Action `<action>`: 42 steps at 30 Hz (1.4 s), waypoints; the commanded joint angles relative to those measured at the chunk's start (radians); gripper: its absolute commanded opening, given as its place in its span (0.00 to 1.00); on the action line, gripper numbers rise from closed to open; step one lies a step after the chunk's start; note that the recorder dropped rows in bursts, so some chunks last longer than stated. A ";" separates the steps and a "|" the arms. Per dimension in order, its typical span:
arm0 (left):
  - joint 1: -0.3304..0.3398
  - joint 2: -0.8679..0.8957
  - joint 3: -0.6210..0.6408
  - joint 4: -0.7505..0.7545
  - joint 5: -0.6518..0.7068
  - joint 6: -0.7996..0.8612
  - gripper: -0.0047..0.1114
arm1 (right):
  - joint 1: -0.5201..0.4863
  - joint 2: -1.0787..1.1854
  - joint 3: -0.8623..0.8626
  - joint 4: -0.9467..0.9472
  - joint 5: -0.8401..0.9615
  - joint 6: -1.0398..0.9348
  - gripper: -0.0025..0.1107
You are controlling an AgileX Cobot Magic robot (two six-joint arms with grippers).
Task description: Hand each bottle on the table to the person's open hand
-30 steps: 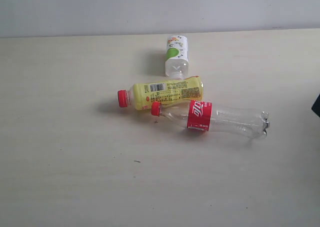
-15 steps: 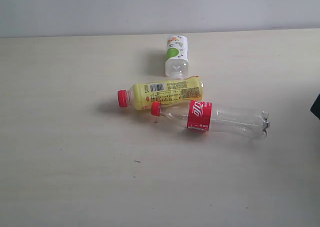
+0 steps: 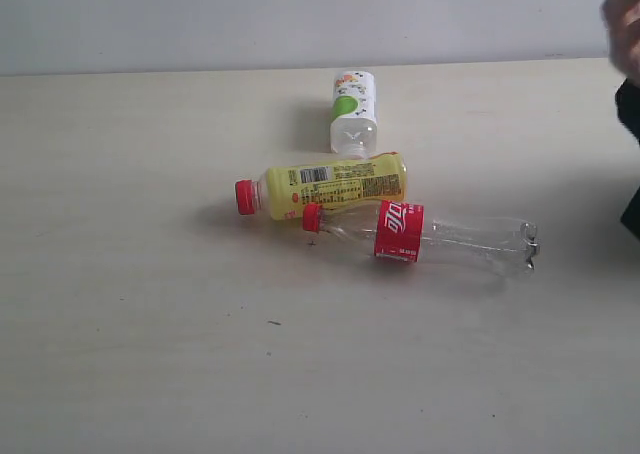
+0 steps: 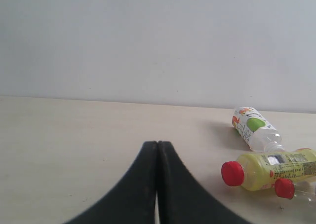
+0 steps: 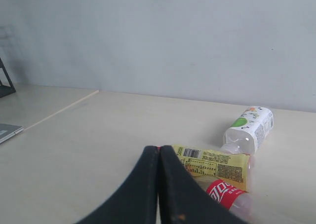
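A plain pale grey wall backs the scene in all three views. In the right wrist view a thin black frame shows partly at the picture's edge, by a pale side surface on which a flat grey object lies; what either is cannot be told

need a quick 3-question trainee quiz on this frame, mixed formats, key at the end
1. True or false: the yellow bottle and the clear bottle both lie on their sides on the table.
2. Which lies nearest the table's far edge? A. yellow bottle B. clear bottle C. green-and-white bottle
3. Fill in: the left end effector and the right end effector are both ___.
Key: 1 true; 2 C; 3 shut.
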 commanded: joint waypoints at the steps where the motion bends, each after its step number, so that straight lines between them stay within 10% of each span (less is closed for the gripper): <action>1: 0.001 -0.006 0.003 -0.008 -0.001 0.001 0.04 | 0.002 0.000 0.007 0.007 0.007 -0.010 0.02; 28: 0.001 -0.006 0.003 -0.008 -0.001 0.001 0.04 | 0.002 0.139 -0.133 0.057 0.006 -0.010 0.02; 42: 0.001 -0.006 0.003 -0.008 -0.001 0.001 0.04 | 0.024 0.972 -0.728 -0.206 0.827 -0.011 0.02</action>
